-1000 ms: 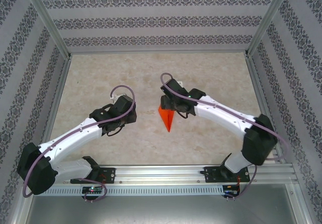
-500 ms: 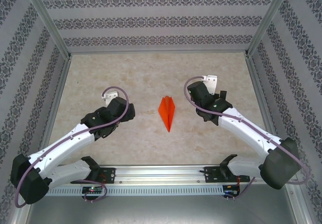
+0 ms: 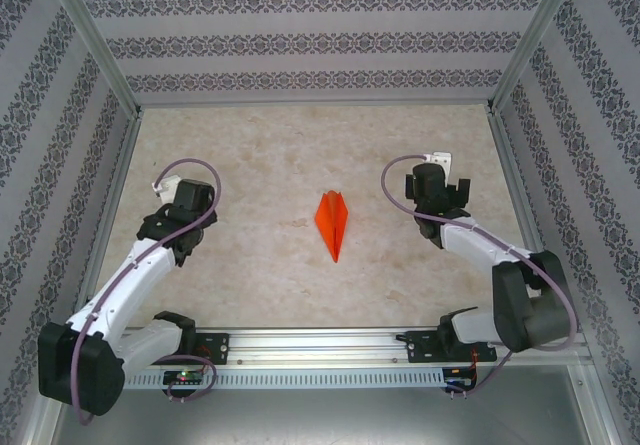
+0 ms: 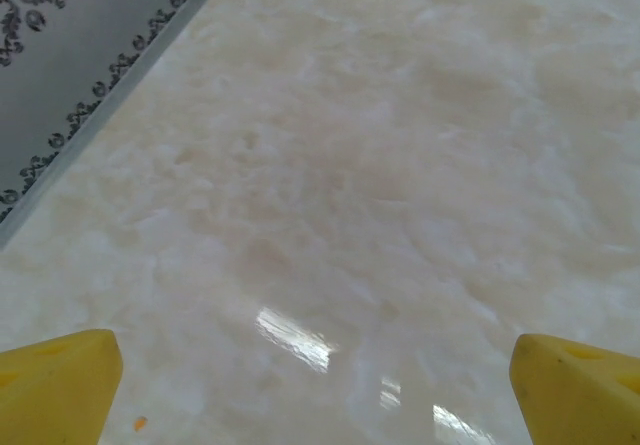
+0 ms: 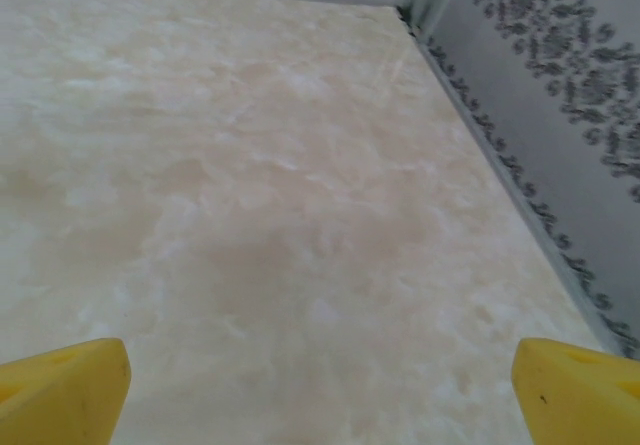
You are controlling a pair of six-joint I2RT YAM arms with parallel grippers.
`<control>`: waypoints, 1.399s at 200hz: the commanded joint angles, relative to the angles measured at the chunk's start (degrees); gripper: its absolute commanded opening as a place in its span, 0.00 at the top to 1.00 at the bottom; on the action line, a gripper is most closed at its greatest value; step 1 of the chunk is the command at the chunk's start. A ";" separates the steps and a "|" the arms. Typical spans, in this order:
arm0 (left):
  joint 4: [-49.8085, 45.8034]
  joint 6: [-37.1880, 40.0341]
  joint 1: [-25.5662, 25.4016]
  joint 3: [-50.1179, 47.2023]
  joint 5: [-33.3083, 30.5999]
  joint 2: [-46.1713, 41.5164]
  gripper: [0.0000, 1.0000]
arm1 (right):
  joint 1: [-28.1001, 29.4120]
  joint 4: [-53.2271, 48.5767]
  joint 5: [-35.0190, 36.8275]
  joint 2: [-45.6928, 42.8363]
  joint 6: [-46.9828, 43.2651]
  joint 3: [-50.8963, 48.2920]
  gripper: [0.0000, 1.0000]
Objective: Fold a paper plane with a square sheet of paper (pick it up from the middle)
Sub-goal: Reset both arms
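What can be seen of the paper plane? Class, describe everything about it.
The plane is a small, bright orange paper dart, narrow, with a crease down its middle. It looks fully folded. It lies on the pale marbled table, near the middle, with its sharp tip pointing toward the near edge and its broader end away. Only the table touches it.

Beige marbled tabletop (image 3: pixel 250 155), grey floral-striped walls (image 3: pixel 300 35) around it, slotted metal rail (image 3: pixel 320 347) along near edge
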 commanded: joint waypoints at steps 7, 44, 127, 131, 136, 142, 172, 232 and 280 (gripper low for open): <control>8.96 5.38 3.87 -1.42 0.44 1.09 0.00 | -1.77 18.61 -8.80 3.85 -6.47 -3.80 0.02; 26.99 15.67 4.26 -7.71 -1.84 2.82 0.00 | -5.60 36.70 -13.75 2.80 -7.97 -12.78 0.02; 67.56 30.92 4.37 -17.90 6.24 16.23 0.00 | -12.58 42.14 -21.25 7.37 -1.97 -13.93 0.02; 70.07 30.66 4.50 -18.42 7.12 16.96 0.00 | -12.54 40.99 -20.80 7.05 -1.65 -13.71 0.02; 72.33 30.03 4.77 -18.75 8.49 17.84 0.00 | -12.57 40.71 -20.71 6.95 -1.47 -13.60 0.02; 73.64 29.87 5.02 -18.53 10.54 18.89 0.00 | -12.62 41.68 -20.79 7.23 -1.52 -13.81 0.02; 78.72 32.54 6.08 -17.16 15.92 25.39 0.00 | -12.68 41.21 -20.80 7.11 -1.49 -13.74 0.02; 85.03 31.84 8.22 -19.06 20.39 29.58 0.00 | -12.79 41.20 -20.94 7.14 -1.46 -13.73 0.02; 84.61 32.58 8.07 -18.96 21.78 29.33 0.00 | -12.79 41.46 -21.06 7.01 -1.47 -13.91 0.02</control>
